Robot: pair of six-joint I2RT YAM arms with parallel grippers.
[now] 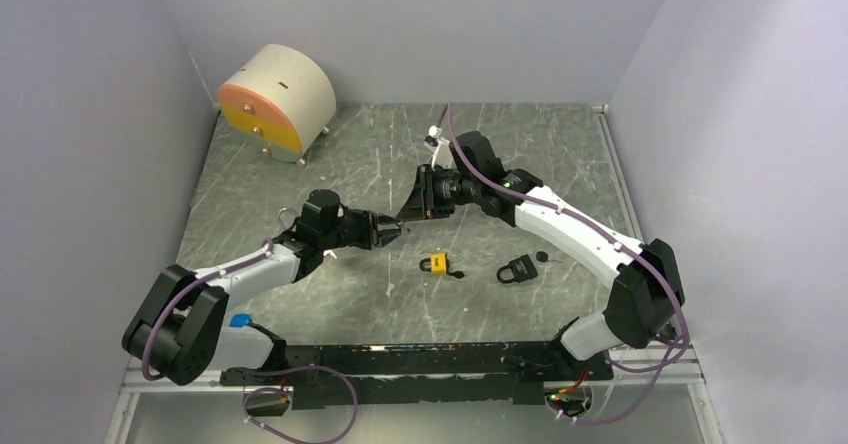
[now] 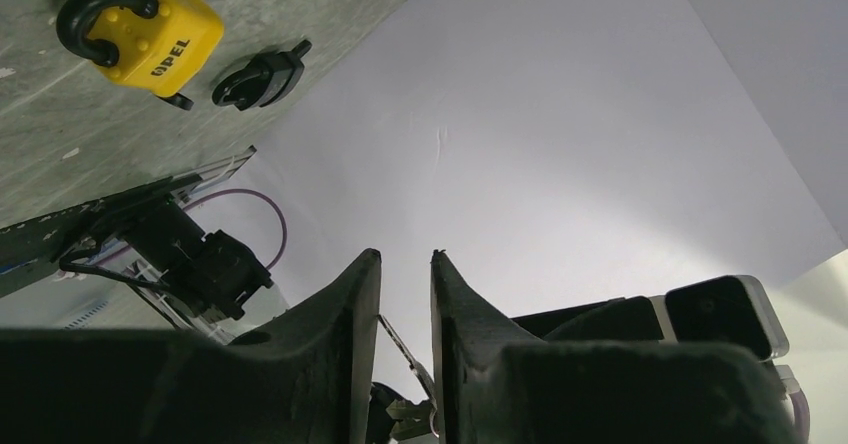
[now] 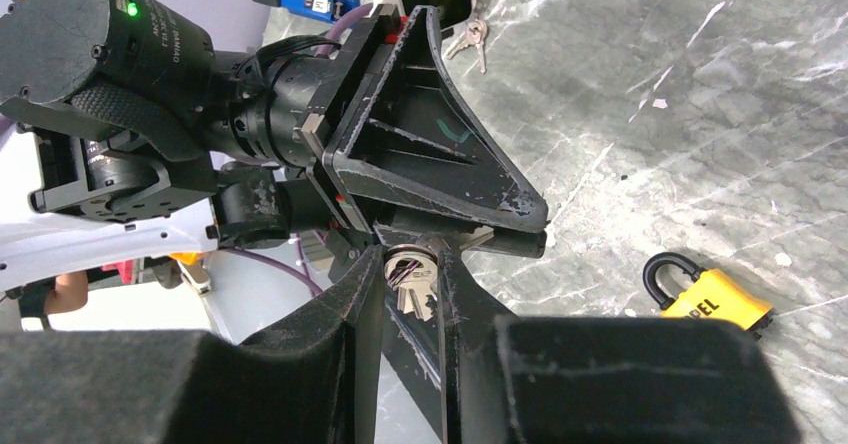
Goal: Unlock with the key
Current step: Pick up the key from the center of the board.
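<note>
A yellow padlock point(image 1: 437, 263) with a black shackle lies on the table; it also shows in the left wrist view point(image 2: 150, 39) and the right wrist view point(image 3: 705, 299). The two grippers meet tip to tip above the table, left of this padlock. My left gripper point(image 1: 393, 231) is closing on a silver key point(image 2: 415, 364), which spans the narrow gap between its fingers. My right gripper point(image 1: 415, 211) is closed around the key's head and ring point(image 3: 412, 282), which fill its gap point(image 3: 412, 264). The left gripper's black fingers point(image 3: 430, 164) sit just below.
A black padlock point(image 1: 517, 269) and a small black cap point(image 1: 543, 256) lie right of the yellow one; a black piece point(image 2: 258, 74) lies beside it. Two spare keys point(image 3: 470, 36) lie behind the left gripper. A round cream and orange box point(image 1: 277, 99) stands back left. Walls enclose the table.
</note>
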